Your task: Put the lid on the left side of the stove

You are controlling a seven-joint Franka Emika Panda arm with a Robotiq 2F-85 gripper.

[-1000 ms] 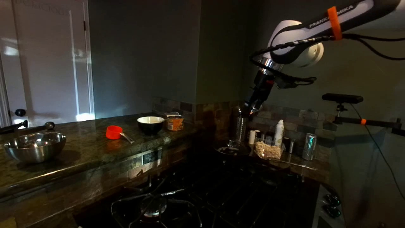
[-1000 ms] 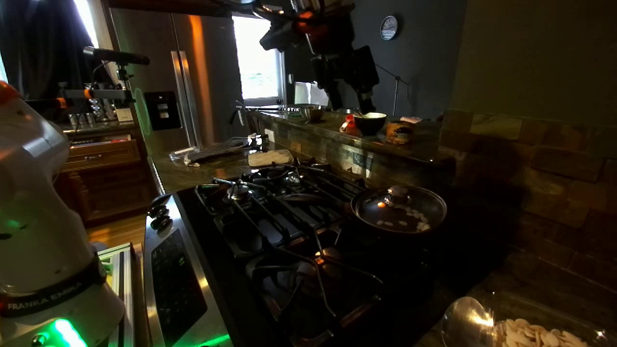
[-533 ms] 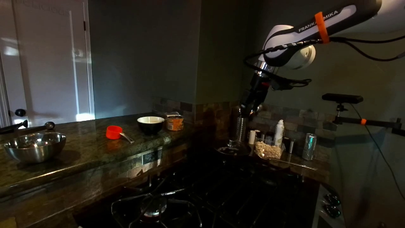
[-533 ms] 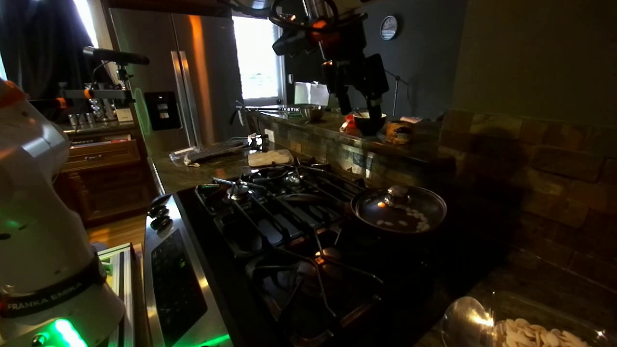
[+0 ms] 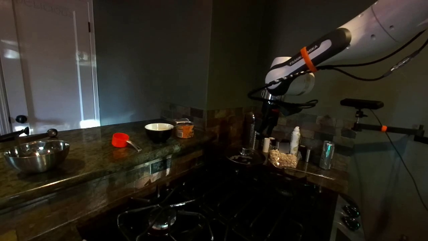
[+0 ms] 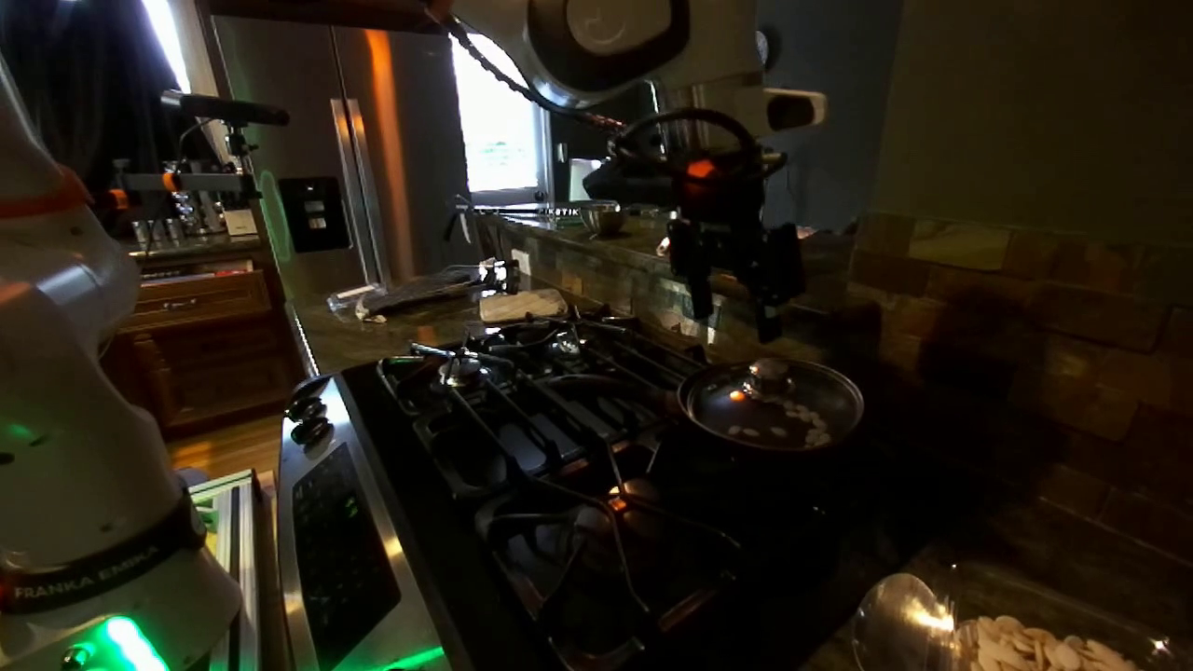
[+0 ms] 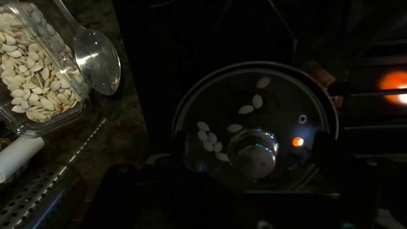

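Wrist view | gripper (image 7: 250,140): jaws wide apart, gripping nothing, above lid (image 7: 273,108) | lid: covering pan (image 7: 321,76) on stove (image 6: 522,447), seeds (image 7: 212,137) visible through its glass | spoon (image 7: 99,62): between tub (image 7: 54,125) and stove

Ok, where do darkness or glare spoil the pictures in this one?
In an exterior view, the stove mostly sinks into near-black; in an exterior view, the window is blown out; in the wrist view, the fingers are dark silhouettes, and highlights glare off the spoon and the knob of the lid.
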